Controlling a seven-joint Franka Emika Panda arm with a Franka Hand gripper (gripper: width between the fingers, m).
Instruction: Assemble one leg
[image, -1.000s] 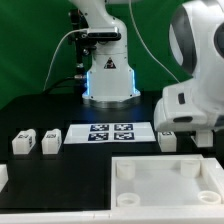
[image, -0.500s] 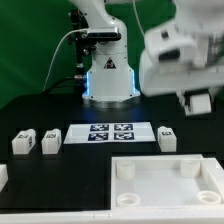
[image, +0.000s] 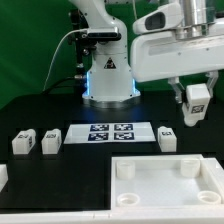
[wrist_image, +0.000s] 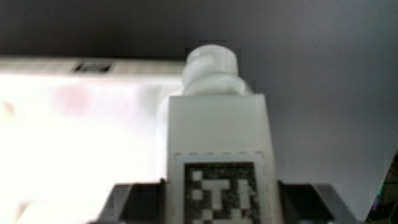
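My gripper (image: 195, 106) hangs at the exterior view's right, above the table, shut on a leg (image: 196, 100), a small white block with a tag. In the wrist view the same leg (wrist_image: 217, 120) stands upright between my dark fingers (wrist_image: 146, 200), with its tag toward the camera and its round peg end pointing away. Three more legs lie on the table: two at the left (image: 22, 143) (image: 50, 141) and one right of the marker board (image: 167, 138). The large white square piece with corner sockets (image: 160, 190) lies in front.
The marker board (image: 112, 132) lies flat in the middle of the black table. The robot base (image: 108, 75) stands behind it. Another white part (image: 3, 178) shows at the left edge. A blurred white surface (wrist_image: 71, 110) shows at the wrist view's left behind the leg.
The arm has lifted from low over the table at the right. The gripper now hangs higher, with the leg in plain sight in it. The legs on the table have not moved.
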